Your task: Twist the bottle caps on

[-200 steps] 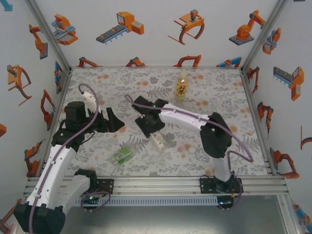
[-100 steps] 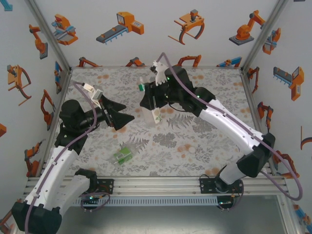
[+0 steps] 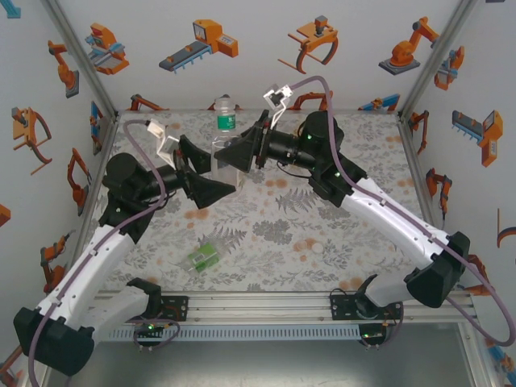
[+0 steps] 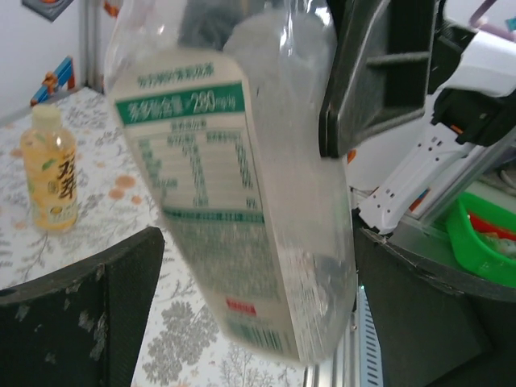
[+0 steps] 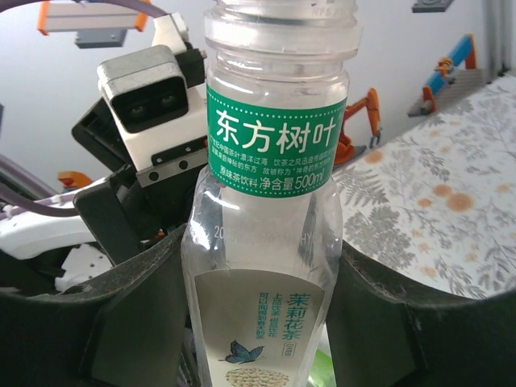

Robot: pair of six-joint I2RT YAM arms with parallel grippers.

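There are three bottles: one amber bottle (image 4: 50, 173), one white-labelled bottle (image 5: 266, 242) with a green neck band, and one green-labelled bottle (image 3: 203, 256). Two caps can be counted: one pale cap (image 4: 46, 117) sitting on the amber bottle, and one loose cap (image 3: 318, 248), a tiny white disc on the single table (image 3: 379, 141). Whether the green-labelled bottle carries a third cap is too small to tell. There are two arms, each with one two-fingered gripper, so two in all: the left gripper (image 3: 218, 176) and the right gripper (image 3: 229, 155). One green bin (image 4: 477, 235) shows past the table's edge.
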